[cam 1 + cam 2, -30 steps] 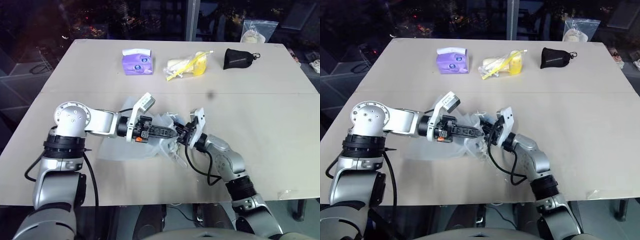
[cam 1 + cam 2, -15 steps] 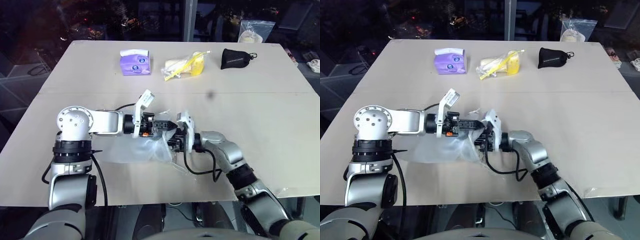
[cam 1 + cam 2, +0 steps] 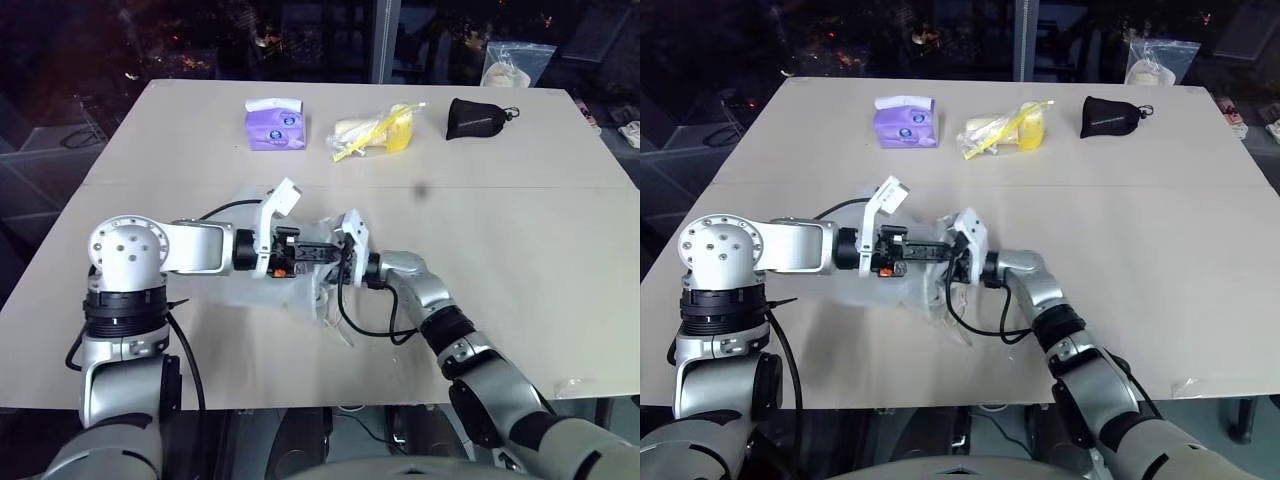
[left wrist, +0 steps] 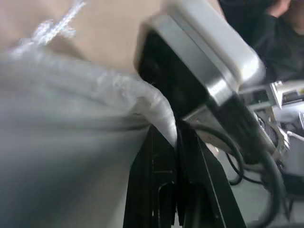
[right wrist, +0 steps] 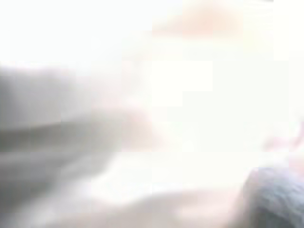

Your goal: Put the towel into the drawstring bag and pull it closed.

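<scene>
the drawstring bag (image 3: 290, 285) lies crumpled on the surface, nearer its front edge than its far one and left of the middle, its translucent whitish plastic bunched up where the two arms meet. its gathered mouth points toward the right-hand side of the surface, and its body trails back toward the left edge under the left arm. a thin cord (image 4: 54, 27) shows by the mouth in the left wrist view. the towel cannot be made out; whether it is already inside the plastic i cannot tell.

the left fingers (image 4: 164, 190) are pressed together on a fold of the bag's rim, reaching in from the left. the right gripper (image 3: 342, 262) comes from the opposite side, pointing leftward at the same bunch of plastic, tip to tip with the left; how wide its fingers stand i cannot tell.

so the bag's mouth sits between the two grippers, and closing likely turns on the right one finding the cord there and drawing it toward the right edge.
</scene>
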Robot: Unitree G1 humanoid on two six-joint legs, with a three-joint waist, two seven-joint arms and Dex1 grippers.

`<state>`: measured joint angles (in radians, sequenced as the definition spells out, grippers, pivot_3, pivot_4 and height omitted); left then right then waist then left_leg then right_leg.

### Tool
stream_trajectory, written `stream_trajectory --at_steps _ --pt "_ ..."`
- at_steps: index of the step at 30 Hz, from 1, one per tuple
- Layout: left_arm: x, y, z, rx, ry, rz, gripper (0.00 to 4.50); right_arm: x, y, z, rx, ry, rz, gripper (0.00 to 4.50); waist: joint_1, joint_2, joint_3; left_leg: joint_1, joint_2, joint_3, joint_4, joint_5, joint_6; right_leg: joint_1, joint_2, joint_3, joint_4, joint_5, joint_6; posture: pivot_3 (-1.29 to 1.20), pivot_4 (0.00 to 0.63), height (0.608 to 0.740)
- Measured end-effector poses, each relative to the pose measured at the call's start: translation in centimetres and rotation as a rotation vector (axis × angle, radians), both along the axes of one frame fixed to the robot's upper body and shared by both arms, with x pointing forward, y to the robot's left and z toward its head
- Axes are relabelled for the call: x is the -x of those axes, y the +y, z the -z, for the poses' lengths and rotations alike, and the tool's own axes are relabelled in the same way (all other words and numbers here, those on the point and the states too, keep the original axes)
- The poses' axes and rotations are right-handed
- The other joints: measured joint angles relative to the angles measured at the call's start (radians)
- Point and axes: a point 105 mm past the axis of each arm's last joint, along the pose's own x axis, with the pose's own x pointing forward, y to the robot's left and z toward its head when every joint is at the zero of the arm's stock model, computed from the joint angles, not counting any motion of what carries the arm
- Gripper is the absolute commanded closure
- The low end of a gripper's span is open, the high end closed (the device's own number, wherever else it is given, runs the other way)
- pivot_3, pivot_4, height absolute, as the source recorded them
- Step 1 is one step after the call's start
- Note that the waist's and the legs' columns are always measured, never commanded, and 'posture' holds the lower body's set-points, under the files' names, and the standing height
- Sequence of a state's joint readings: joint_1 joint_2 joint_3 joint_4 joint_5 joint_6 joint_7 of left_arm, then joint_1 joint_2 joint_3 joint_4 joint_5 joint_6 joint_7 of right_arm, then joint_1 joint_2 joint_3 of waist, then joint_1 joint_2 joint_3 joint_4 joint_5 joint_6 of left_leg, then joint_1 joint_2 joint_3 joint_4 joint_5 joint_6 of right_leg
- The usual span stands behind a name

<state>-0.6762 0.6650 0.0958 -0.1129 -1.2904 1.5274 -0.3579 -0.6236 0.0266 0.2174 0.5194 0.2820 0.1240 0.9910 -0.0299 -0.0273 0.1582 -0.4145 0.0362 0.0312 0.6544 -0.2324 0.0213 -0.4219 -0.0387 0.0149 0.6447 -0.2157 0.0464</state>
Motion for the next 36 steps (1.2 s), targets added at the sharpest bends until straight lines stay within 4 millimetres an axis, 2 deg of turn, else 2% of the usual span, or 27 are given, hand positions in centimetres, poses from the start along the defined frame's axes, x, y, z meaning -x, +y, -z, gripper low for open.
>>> stream_trajectory --at_steps 2,4,6,10,13,14,17,21,23,26,31,35,36 --pt "-0.5 0.4 -0.5 -0.012 -0.069 0.001 4.5 0.3 -2.0 0.0 0.025 -0.018 0.026 1.64 0.001 0.0 0.0 0.0 0.0 0.001 -0.002 0.0 0.0 0.0 0.0 0.0 -0.001 0.0 0.0 0.0 0.15 0.74" --pt "-1.2 0.7 -1.0 -0.004 -0.163 0.019 4.5 1.0 -4.2 -0.6 0.063 -0.036 0.051 1.64 0.002 0.001 0.001 0.0 0.0 0.001 -0.004 0.0 0.0 -0.001 0.0 0.0 -0.002 0.0 0.0 0.0 0.15 0.74" --pt "-1.7 0.7 -1.4 0.011 -0.233 0.039 4.5 1.4 -5.3 -1.5 0.091 -0.065 0.072 1.64 0.002 0.001 0.001 0.0 0.0 0.002 -0.004 0.0 0.0 -0.002 0.0 0.001 -0.002 -0.001 -0.002 0.0 0.15 0.74" --pt "-3.1 0.4 -1.7 -0.024 -0.421 0.146 4.5 2.3 -7.2 -5.6 0.159 -0.222 0.171 1.64 0.004 0.001 0.001 0.0 0.0 0.005 -0.004 -0.002 0.004 -0.003 0.005 0.002 -0.002 -0.003 -0.004 0.0 0.15 0.74" --pt "-3.5 1.0 -1.3 -0.104 -0.516 0.239 4.5 1.9 -8.2 -5.7 0.228 -0.258 0.267 1.64 0.006 0.001 0.001 0.0 0.0 0.01 -0.004 -0.002 0.004 -0.003 0.006 0.002 -0.002 -0.003 -0.004 0.0 0.15 0.74" --pt "-3.8 1.4 -1.1 -0.171 -0.59 0.31 4.5 1.3 -9.4 -4.8 0.299 -0.264 0.343 1.64 0.014 0.001 0.001 -0.001 0.0 0.012 -0.003 -0.002 0.004 -0.003 0.006 0.003 -0.002 -0.004 -0.006 0.0 0.15 0.74" --pt "-4.4 1.6 -1.5 -0.243 -0.676 0.403 4.5 0.8 -10.6 -3.6 0.358 -0.25 0.416 1.64 0.02 0.0 0.001 -0.003 0.0 0.013 -0.002 -0.002 0.004 -0.004 0.006 0.003 -0.003 -0.004 -0.006 0.0 0.15 0.74" --pt "-5.5 1.8 -3.7 -0.353 -0.87 0.531 4.5 0.5 -10.6 -3.2 0.35 -0.227 0.463 1.64 0.021 0.0 0.001 -0.004 0.0 0.015 -0.001 -0.002 0.005 -0.005 0.006 0.006 -0.003 -0.002 -0.003 0.0 0.15 0.74" --pt "-6.8 2.2 -4.1 -0.46 -0.971 0.602 4.5 0.4 -10.7 -3.2 0.352 -0.228 0.475 1.64 0.021 0.0 0.001 -0.004 0.0 0.015 -0.001 -0.002 0.005 -0.005 0.006 0.005 -0.003 -0.002 -0.003 0.0 0.15 0.74" --pt "-7.7 2.7 -4.2 -0.476 -0.975 0.632 4.5 0.2 -10.6 -3.2 0.341 -0.219 0.486 1.64 0.02 0.0 0.001 -0.004 0.0 0.015 -0.001 -0.002 0.006 -0.005 0.007 0.005 -0.003 -0.002 -0.002 0.0 0.15 0.74" --pt "-8.2 2.1 -3.5 -0.433 -0.923 0.639 4.5 -1.8 -8.0 -2.7 0.26 -0.124 0.462 1.64 0.01 -0.001 0.001 -0.004 0.002 0.015 -0.001 -0.002 0.006 -0.007 0.009 0.006 -0.002 -0.002 -0.001 0.0 0.15 0.74" --pt "-8.3 1.8 -2.9 -0.399 -0.894 0.613 4.5 -3.2 -4.9 0.1 0.244 0.01 0.429 1.64 0.009 0.0 0.001 -0.004 0.002 0.015 -0.001 -0.002 0.006 -0.008 0.009 0.006 -0.001 -0.002 -0.001 0.0 0.15 0.74" --pt "-8.2 1.9 -2.6 -0.394 -0.881 0.603 4.5 -3.3 -4.6 0.7 0.25 0.028 0.428 1.87 0.008 0.0 0.001 -0.005 0.002 0.015 -0.001 -0.002 0.006 -0.008 0.009 0.006 -0.002 -0.002 -0.001 0.0 0.15 0.74"
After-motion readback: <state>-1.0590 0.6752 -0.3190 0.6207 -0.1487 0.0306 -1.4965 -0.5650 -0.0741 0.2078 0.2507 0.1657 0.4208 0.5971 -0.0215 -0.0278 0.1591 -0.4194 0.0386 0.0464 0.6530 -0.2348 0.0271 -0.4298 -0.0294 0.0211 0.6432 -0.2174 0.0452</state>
